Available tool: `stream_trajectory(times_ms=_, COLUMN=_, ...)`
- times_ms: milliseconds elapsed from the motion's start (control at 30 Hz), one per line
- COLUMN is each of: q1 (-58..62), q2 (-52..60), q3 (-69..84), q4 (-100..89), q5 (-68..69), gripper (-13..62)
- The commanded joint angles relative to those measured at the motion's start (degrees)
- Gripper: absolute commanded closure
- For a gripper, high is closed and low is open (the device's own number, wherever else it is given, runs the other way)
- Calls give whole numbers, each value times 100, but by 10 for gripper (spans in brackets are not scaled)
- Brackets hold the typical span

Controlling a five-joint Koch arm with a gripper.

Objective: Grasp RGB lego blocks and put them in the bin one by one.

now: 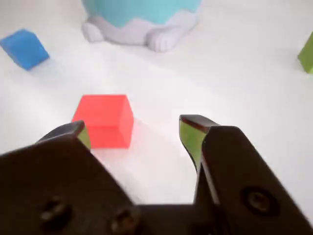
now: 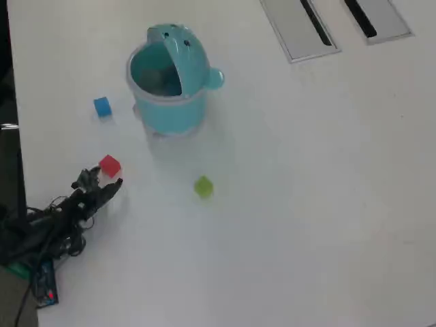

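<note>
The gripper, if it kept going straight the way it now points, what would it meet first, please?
Most likely the red block: the open gripper has it just ahead, nearer the left finger in the wrist view, so that finger might clip it. Beyond stands the bin. Depth is hard to judge.

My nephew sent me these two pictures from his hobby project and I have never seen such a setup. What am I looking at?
It is a small robot arm on a white table. One picture looks down from above; the other comes from a camera on the arm's wrist, so the black gripper fills its bottom edge. The gripper is open and holds nothing. A red block lies just ahead of it, toward its left jaw. A blue block and a yellow-green block lie apart. The teal bin stands with its lid up.
</note>
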Motion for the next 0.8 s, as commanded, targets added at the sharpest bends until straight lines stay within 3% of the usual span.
stream_trajectory(times_ms=0, q1=-149, q2=343, q3=-176, q4=369, q5=-246, gripper=163)
stream_trajectory(times_ms=433, q1=-686, q2=264, q3=-1169, q4=1134, q5=-88, gripper=164)
stream_trajectory(times_ms=767, q1=-791, q2=-791, q3=-1731, q4=1037, q5=-35, gripper=164)
